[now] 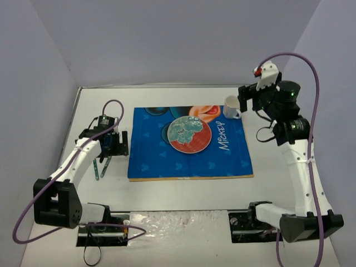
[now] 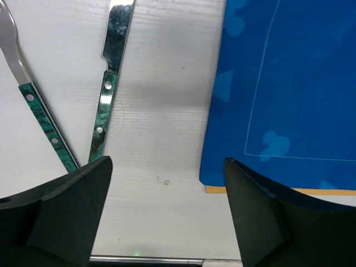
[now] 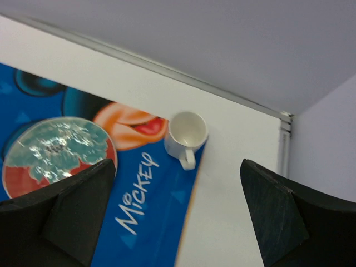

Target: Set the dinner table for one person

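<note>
The white dinner table (image 1: 167, 192) carries a blue Mickey-print placemat (image 1: 189, 150) with a round red and teal plate (image 1: 189, 135) on it. A white mug (image 1: 232, 107) stands at the placemat's far right corner, also in the right wrist view (image 3: 187, 135). A green-handled knife (image 2: 105, 105) and fork (image 2: 39, 111) lie left of the placemat. My left gripper (image 1: 113, 143) is open and empty over the bare table between cutlery and placemat. My right gripper (image 1: 247, 94) is open and empty, raised to the right of the mug.
Grey walls enclose the table on the left, far and right sides. The table's metal edge (image 2: 144, 259) shows near the left gripper. The arm bases (image 1: 105, 225) sit at the near edge, with cables looping beside them.
</note>
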Robot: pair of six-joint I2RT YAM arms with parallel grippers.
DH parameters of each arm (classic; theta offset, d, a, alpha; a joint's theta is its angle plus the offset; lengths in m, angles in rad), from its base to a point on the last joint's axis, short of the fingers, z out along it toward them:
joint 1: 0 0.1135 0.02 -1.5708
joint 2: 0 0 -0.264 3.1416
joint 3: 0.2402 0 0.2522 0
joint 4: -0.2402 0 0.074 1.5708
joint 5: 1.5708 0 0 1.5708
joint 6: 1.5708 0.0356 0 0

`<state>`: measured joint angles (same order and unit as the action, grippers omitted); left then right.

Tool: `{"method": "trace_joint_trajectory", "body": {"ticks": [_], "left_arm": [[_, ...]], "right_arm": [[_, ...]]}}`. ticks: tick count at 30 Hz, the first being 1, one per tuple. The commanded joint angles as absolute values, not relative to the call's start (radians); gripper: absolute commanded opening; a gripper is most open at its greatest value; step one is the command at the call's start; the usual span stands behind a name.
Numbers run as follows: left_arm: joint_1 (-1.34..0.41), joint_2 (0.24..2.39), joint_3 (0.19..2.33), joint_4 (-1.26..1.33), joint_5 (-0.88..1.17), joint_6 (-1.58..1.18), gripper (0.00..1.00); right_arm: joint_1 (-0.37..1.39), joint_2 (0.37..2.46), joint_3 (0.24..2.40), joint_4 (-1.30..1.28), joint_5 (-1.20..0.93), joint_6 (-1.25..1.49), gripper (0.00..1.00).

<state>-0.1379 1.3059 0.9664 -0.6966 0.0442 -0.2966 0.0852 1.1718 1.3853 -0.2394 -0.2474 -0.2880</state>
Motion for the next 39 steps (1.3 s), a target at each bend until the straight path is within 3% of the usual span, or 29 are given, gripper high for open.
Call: {"method": "trace_joint_trajectory", "body": {"ticks": [1,5,26,28,31,39], "left_arm": [[-0.116,1.380,0.950,-0.631,0.010,-0.297,0.72],[-0.090,1.440,0.958,-0.607,0.005,-0.280,0.61],[0.070,1.629,0.988,-0.578,0.043,-0.238,0.47],[0.070,1.638,0.988,-0.575,0.056,-0.237,0.42],[0.065,1.641,0.977,-0.571,0.084,-0.244,0.20],[0.021,1.593,0.960,-0.565,0.121,-0.317,0.00]], "right_arm": [[0.110,1.045,1.198,-0.032,-0.302,-0.107,0.93],[0.146,0.977,1.090,-0.026,-0.290,-0.107,0.94],[0.243,0.885,0.967,-0.023,-0.231,-0.163,0.96],[0.246,0.881,0.965,-0.023,-0.227,-0.165,0.96],[0.250,0.881,0.965,-0.023,-0.223,-0.167,0.96],[0.254,0.875,0.956,-0.023,-0.228,-0.159,0.97]]}}
